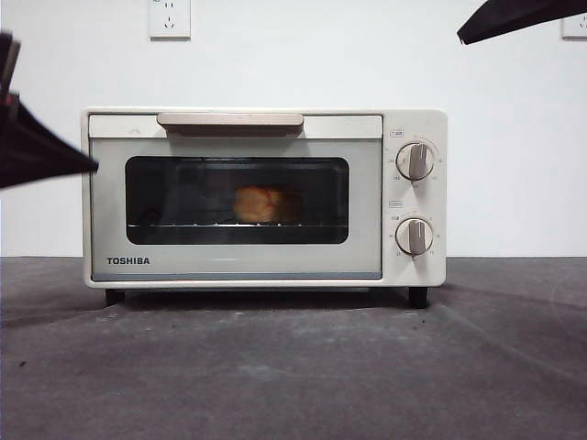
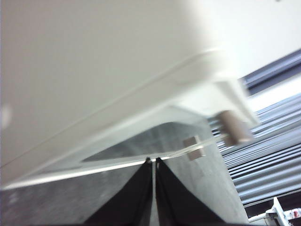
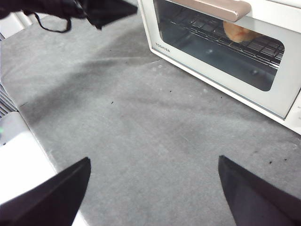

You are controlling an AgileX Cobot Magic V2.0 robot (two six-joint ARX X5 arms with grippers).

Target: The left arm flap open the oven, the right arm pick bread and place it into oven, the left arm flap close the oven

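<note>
Grey felt covers the table point(image 1: 293, 367), and a white wall with a socket point(image 1: 170, 18) is seen behind. The oven point(image 1: 266, 197) sits dead centre in the front view with its door shut, and the bread point(image 1: 261, 204) can be made out on the rack behind the glass, so the task looks basically finished.

The left gripper point(image 2: 153, 162) is pressed together with nothing pinched, right by the oven's side; it's seen at 9 o'clock in the front view. The right gripper point(image 3: 153, 188) is spread wide, empty, parked over bare felt well clear of the oven, and it's probably the dark tip at 1 o'clock.

If anything's left, the door just needs to be confirmed fully seated, then the left arm should be pulled straight away so the handle point(image 1: 229, 120) isn't clipped.

The knobs point(image 1: 415, 160) are only shown from the front. The rack wires are shown best by the right wrist. The handle's end is caught by all three views.
</note>
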